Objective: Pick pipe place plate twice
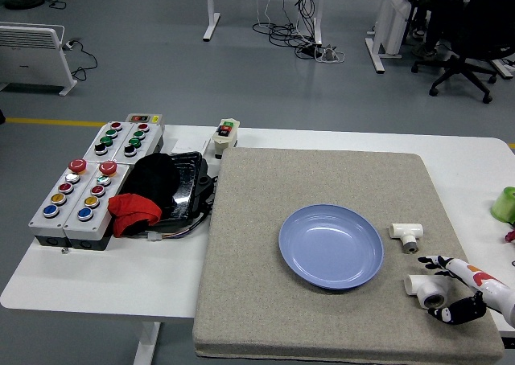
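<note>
1. Reaching in from the lower right corner, the right hand (452,289) sits low over the grey mat (322,220), right at the near pipe piece (424,289).
2. Its fingers are curved around that white pipe piece, several fingers (432,262) above it and the thumb below. They look partly closed, but I cannot tell if they hold it tight.
3. The near pipe piece lies on the mat, near the mat's front right corner, with one round opening facing us.
4. A second white pipe piece (405,234) lies a bit farther back on the mat, just beside the right edge of the plate. Nothing touches it.
5. The blue plate (331,245) sits on the mat, a little right of the middle. Nothing is on it.
6. Off the mat on the left of the white table (105,276) are grey button boxes (80,190) with coloured buttons, and a black tray (183,190) with black and red cloth (138,208) in it.
7. A green thing (504,204) sits at the right edge of the table.
</note>
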`<act>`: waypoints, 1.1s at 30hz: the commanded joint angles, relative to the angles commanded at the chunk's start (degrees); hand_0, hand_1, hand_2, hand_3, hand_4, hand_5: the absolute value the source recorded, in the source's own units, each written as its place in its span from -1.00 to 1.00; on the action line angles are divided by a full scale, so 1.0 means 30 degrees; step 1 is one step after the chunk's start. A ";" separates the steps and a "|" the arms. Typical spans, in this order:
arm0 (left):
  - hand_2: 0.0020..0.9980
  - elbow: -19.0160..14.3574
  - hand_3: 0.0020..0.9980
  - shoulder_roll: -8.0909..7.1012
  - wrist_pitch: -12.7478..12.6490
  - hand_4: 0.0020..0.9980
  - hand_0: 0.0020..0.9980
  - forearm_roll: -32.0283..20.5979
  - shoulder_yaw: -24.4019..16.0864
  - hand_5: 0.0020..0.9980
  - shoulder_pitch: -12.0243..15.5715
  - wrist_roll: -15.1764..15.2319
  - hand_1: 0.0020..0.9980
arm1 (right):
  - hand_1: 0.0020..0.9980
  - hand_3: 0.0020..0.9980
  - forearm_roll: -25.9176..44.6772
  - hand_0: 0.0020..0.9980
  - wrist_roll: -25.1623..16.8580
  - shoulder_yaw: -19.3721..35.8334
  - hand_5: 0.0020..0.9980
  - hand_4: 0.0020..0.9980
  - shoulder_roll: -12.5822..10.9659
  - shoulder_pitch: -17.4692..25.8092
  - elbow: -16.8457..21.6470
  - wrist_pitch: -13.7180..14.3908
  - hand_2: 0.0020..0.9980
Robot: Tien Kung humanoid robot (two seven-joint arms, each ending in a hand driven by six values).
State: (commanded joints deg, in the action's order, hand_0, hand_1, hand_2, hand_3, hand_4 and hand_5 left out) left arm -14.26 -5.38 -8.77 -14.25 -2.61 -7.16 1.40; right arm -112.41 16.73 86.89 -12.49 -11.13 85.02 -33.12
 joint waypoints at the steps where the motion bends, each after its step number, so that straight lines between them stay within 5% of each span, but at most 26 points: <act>1: 0.24 0.0000 0.24 -0.0001 0.0000 -0.38 0.26 -0.0015 0.0014 1.00 -0.0005 0.0005 0.20 | 0.65 0.79 -0.0100 0.83 -0.0026 -0.0013 -0.67 0.55 0.0001 -0.0014 -0.0029 -0.0028 0.68; 2: 0.23 -0.0001 0.24 -0.0007 0.0006 -0.39 0.26 -0.0010 0.0022 1.00 -0.0010 0.0005 0.20 | 0.54 0.60 -0.0223 0.75 -0.0076 -0.0060 -0.67 0.55 0.0008 -0.0040 -0.0064 -0.0016 0.51; 7: 0.23 -0.0002 0.24 -0.0012 0.0003 -0.39 0.26 0.0034 -0.0001 1.00 -0.0019 -0.0013 0.20 | 0.54 0.60 -0.0569 0.75 -0.0219 -0.0257 -0.67 0.55 0.0082 -0.0150 -0.0213 0.0171 0.51; 8: 0.23 -0.0002 0.24 -0.0012 0.0003 -0.39 0.26 0.0034 -0.0001 1.00 -0.0020 -0.0013 0.20 | 0.42 0.48 -0.0605 0.66 -0.0237 -0.0273 -0.67 0.53 0.0091 -0.0160 -0.0229 0.0204 0.33; 19: 0.23 -0.0006 0.24 -0.0007 -0.0005 -0.39 0.26 0.0070 -0.0033 1.00 -0.0017 -0.0051 0.20 | 0.27 0.42 -0.1297 0.50 -0.0506 -0.0154 -0.68 0.49 0.0172 -0.0325 -0.0582 0.0143 0.11; 20: 0.24 -0.0008 0.24 -0.0005 -0.0007 -0.39 0.26 0.0090 -0.0052 1.00 -0.0012 -0.0063 0.20 | 0.08 0.37 -0.1368 0.12 -0.0529 -0.0116 -0.67 0.46 0.0186 -0.0317 -0.0606 0.0144 0.01; 25: 0.24 -0.0013 0.24 -0.0006 -0.0014 -0.39 0.26 0.0211 -0.0111 1.00 -0.0005 -0.0115 0.20 | 0.08 0.37 -0.0847 0.12 -0.0598 0.0203 -0.67 0.46 0.0186 -0.0295 -0.0580 0.0429 0.01; 26: 0.24 -0.0013 0.24 -0.0005 -0.0016 -0.38 0.26 0.0207 -0.0107 1.00 0.0003 -0.0113 0.20 | -0.05 0.34 -0.0791 -0.15 -0.0598 0.0290 -0.64 0.43 0.0181 -0.0300 -0.0550 0.0463 -0.03; 33: 0.24 -0.0014 0.24 -0.0031 -0.0025 -0.39 0.26 0.0330 -0.0159 1.00 0.0021 -0.0139 0.20 | -0.09 0.30 -0.0164 -0.23 -0.0604 0.0599 -0.61 0.40 0.0174 -0.0431 -0.0341 0.0913 -0.05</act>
State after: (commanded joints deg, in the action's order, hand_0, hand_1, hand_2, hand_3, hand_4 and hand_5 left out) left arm -14.30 -5.47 -8.84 -13.26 -3.09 -7.10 0.99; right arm -112.90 14.92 88.69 -11.97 -12.43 84.00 -30.38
